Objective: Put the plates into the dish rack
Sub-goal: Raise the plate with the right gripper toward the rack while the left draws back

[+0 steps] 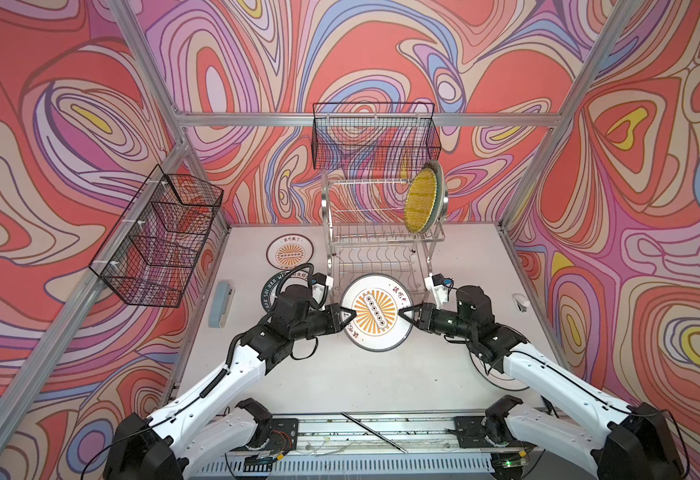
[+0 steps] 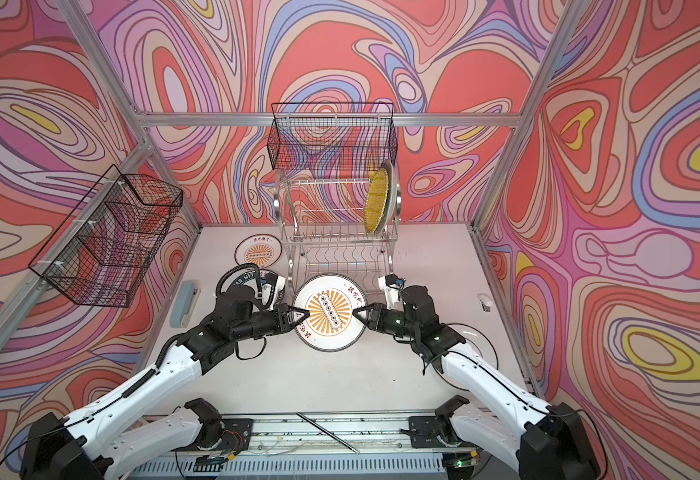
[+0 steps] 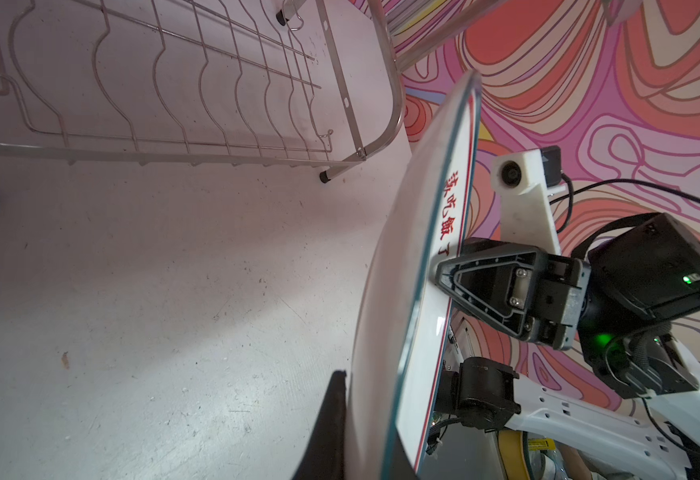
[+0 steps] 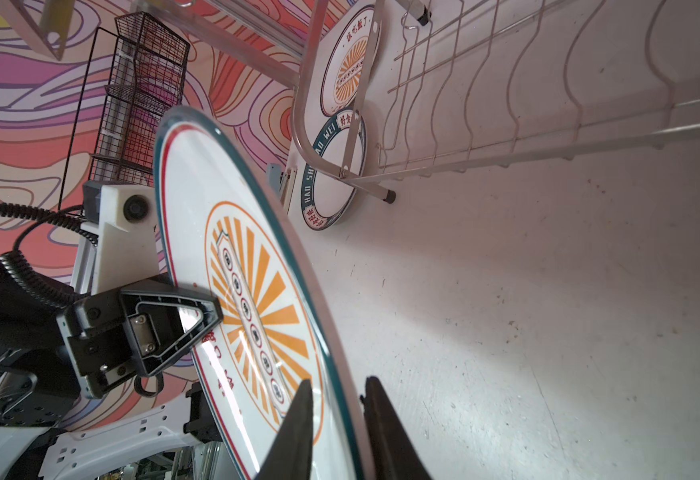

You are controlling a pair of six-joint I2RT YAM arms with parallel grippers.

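An orange-sunburst plate (image 1: 375,313) (image 2: 329,313) hangs tilted above the table in front of the dish rack (image 1: 377,232) (image 2: 335,232). My left gripper (image 1: 350,318) (image 3: 364,399) is shut on its left rim. My right gripper (image 1: 404,312) (image 4: 338,380) straddles the right rim with its jaws slightly parted. A yellow plate (image 1: 419,199) and an aqua plate (image 1: 441,187) stand in the upper tier's right end. On the table lie a second sunburst plate (image 1: 290,253), a green-lettered plate (image 4: 331,178) and a black-ringed plate (image 2: 481,345) under the right arm.
Black mesh baskets hang on the left wall (image 1: 159,237) and on the back wall above the rack (image 1: 375,135). A blue-grey stapler-like object (image 1: 221,303) lies at the left, a small white object (image 1: 520,301) at the right, and a metal rod (image 1: 375,432) at the front edge.
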